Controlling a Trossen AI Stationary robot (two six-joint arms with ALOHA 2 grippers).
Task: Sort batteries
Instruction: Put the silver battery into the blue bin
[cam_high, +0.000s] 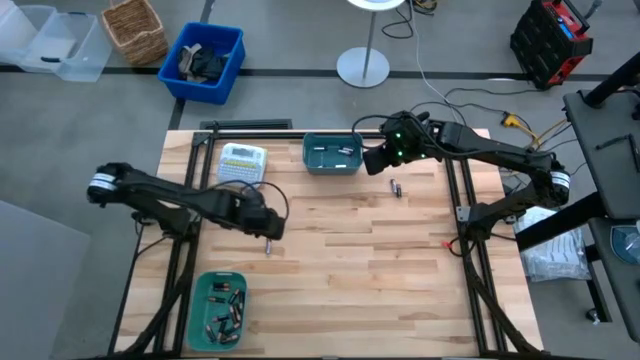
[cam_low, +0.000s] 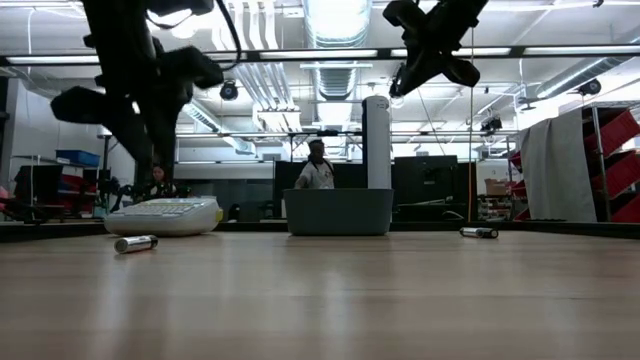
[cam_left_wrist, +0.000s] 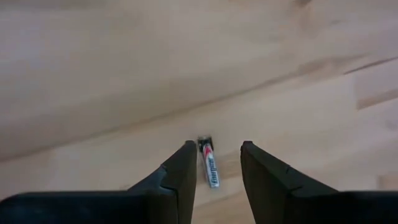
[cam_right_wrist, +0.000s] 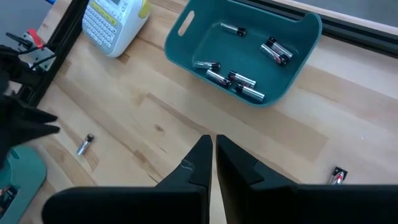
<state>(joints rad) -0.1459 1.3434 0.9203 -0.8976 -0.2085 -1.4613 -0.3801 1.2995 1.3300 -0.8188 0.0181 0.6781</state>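
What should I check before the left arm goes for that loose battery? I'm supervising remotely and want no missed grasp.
1. Left tool open: ok, fingers apart.
2. Battery lined up between the fingers: ok in the left wrist view.
3. Battery lying flat on the table, nothing touching it: ok.
4. Tool's height above the battery: cannot tell.
5. Right tool out of the way: ok, shut and empty, raised near the far teal bin.
6. Near teal bin has room for more: ok.

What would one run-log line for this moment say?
left gripper: open, above battery | right gripper: shut, near far bin
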